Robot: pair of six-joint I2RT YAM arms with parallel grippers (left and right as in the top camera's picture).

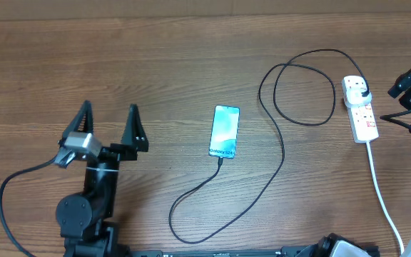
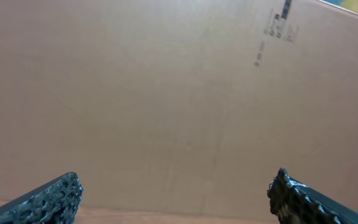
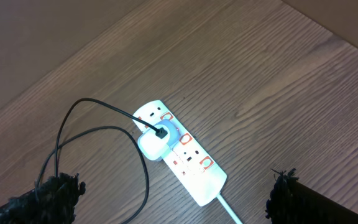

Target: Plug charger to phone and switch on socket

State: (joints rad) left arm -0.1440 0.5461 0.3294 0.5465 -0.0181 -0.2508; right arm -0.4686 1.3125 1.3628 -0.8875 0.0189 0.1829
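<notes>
Phone (image 1: 225,131) lies flat, screen up & lit, about mid-counter (image 1: 191,57). Charger (image 1: 280,153) is a thin blk cable. Its tip meets the phone's bottom edge and looks plugged in, but can't tell if it's fully seated. From there the cable drops toward the near edge, curls round, climbs back up just R of the phone, makes a 2nd loop & ends at the socket (image 1: 360,108).

The socket is a white power strip well R of the phone, lying roughly parallel to it. A thick white cord (image 1: 380,185) trails off its near end. R wrist cam shows the cable going into a white adapter (image 3: 151,144) seated in the strip's middle socket. Red-marked switches sit alongside; on/off can't tell.

Left fingers (image 1: 133,123) are well L of the phone, spread wide w/ nothing btwn them. That wrist cam sees only a brown board (image 2: 166,93).

Right fingers (image 3: 48,198) are far R of the phone, also spread wide & gripping nothing, hanging over the socket w/o touching it.
</notes>
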